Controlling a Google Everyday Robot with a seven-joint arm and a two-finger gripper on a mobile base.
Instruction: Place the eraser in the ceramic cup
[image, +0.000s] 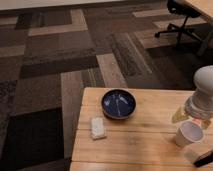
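The claw (192, 119) hangs at the right edge of the frame, tucked under the arm's bulky white housing (202, 92) and just above the ceramic cup (189, 134). Its fingers (179, 116) look spread apart, a tan one towards the left, with nothing between them that I can make out.

The eraser (204, 159), if I read that whitish block rightly, lies flat on the counter (150, 145) near the bowl's lower left. It is well to the left of the cup, apart from it, and wholly in view. So the claw is hovering over the place the eraser has to go, not over the eraser itself. I'd say the pick-up is not yet done and the claw has to go left toward that block first.

The cup stands upright with its mouth open to the ceiling and nothing dark inside. The dark blue bowl (118, 103), mid-frame, shows only pale glints and looks empty. The whitish block (98, 127) lies near the bowl's lower left, not touching it, and is what has to go in the cup.
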